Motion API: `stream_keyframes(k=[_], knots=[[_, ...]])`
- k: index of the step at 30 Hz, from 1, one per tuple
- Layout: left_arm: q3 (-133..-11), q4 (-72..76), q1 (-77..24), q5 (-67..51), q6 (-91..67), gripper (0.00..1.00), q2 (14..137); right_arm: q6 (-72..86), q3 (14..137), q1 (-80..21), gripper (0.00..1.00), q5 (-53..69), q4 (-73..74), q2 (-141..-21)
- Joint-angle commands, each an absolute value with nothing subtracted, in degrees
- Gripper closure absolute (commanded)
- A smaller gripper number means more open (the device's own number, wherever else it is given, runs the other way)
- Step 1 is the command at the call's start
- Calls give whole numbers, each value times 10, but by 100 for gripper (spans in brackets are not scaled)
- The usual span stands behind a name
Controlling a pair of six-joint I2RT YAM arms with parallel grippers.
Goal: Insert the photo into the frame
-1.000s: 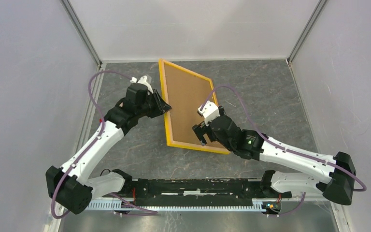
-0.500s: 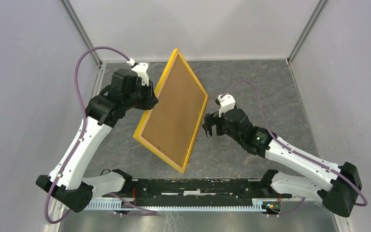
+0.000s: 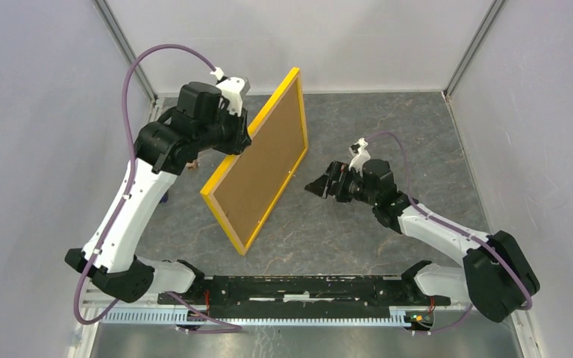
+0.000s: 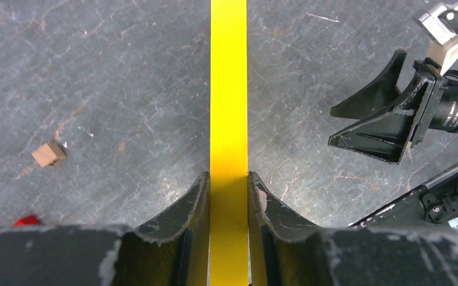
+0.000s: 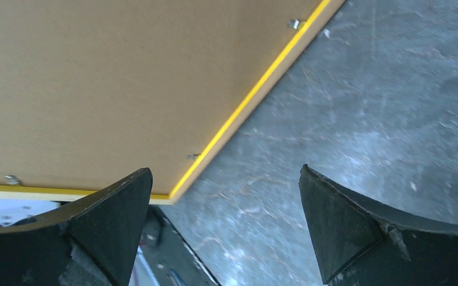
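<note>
The frame, yellow-rimmed with a brown backing board facing right, hangs steeply tilted above the table. My left gripper is shut on its upper left rim. In the left wrist view the yellow rim runs straight up between the two fingers. My right gripper stands open just right of the frame, apart from it, pointing at the backing; it also shows in the left wrist view. Nothing lies between its fingers. The photo is out of view.
A small brown block lies on the grey table left of the frame, with a red scrap nearer me. Small metal clips sit along the backing's edge. White walls close the table on three sides.
The left arm has lifted the frame higher and swung it up to a steep tilt. The right gripper has sunk a little and turned toward the backing.
</note>
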State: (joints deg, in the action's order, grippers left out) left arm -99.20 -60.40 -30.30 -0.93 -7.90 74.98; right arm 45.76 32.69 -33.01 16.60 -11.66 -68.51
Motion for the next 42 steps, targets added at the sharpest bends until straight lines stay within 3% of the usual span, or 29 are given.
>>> stream_keyframes(k=[1, 4, 17, 26, 31, 42], knots=[[-1076, -575, -342, 31, -32, 98, 771, 586, 306, -304, 2, 281, -334, -711], [-1083, -573, -366, 36, -38, 98, 787, 635, 313, -295, 2, 278, -381, -708], [-1025, -522, -466, 117, -63, 98, 775, 574, 665, -289, 2, 11, 89, -721], [-1017, -520, -531, 174, -87, 98, 789, 505, 805, -295, 9, -46, 197, -782], [-1023, -520, -577, 206, -112, 98, 812, 466, 824, -310, 9, -109, 256, -777], [-1067, -518, -635, 257, -161, 98, 898, 523, 703, -351, 14, -127, 237, -694]])
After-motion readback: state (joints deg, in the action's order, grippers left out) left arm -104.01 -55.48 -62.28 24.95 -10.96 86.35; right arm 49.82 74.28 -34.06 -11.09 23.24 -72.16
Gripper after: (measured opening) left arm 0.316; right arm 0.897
